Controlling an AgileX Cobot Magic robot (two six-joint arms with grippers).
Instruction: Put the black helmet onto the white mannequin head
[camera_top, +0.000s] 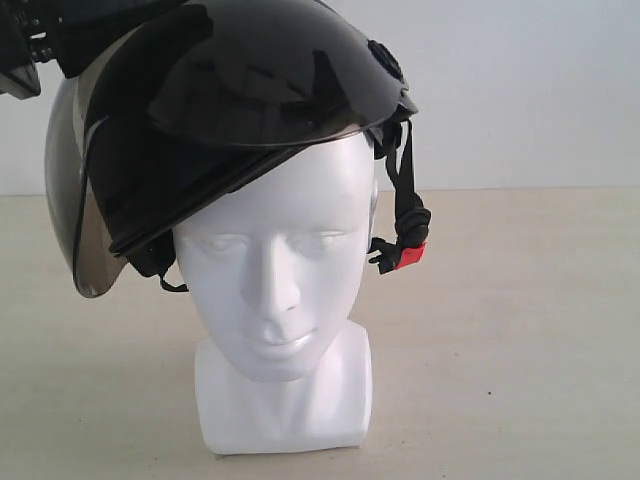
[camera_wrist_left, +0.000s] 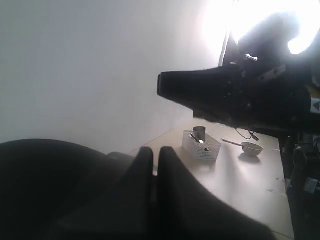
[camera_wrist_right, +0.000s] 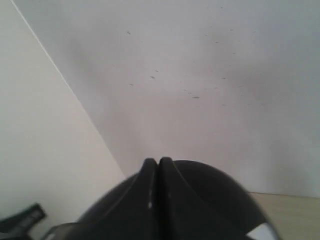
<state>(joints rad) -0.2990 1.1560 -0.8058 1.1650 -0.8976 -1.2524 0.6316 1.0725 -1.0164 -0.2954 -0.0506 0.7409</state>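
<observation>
Black helmet (camera_top: 235, 95) askew, mannequin head (camera_top: 283, 290) beneath, white basket (camera_wrist_left: 201, 148)

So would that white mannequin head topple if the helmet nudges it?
Possibly. The white mannequin head looks like glossy plastic, so it is probably light and slippery. Its base is narrow, and the black helmet sits tilted on top, so it is likely top-heavy.

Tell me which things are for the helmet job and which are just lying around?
For the job: black helmet, white mannequin head.
Just lying around: white basket, metal cup, white scoop.
</observation>
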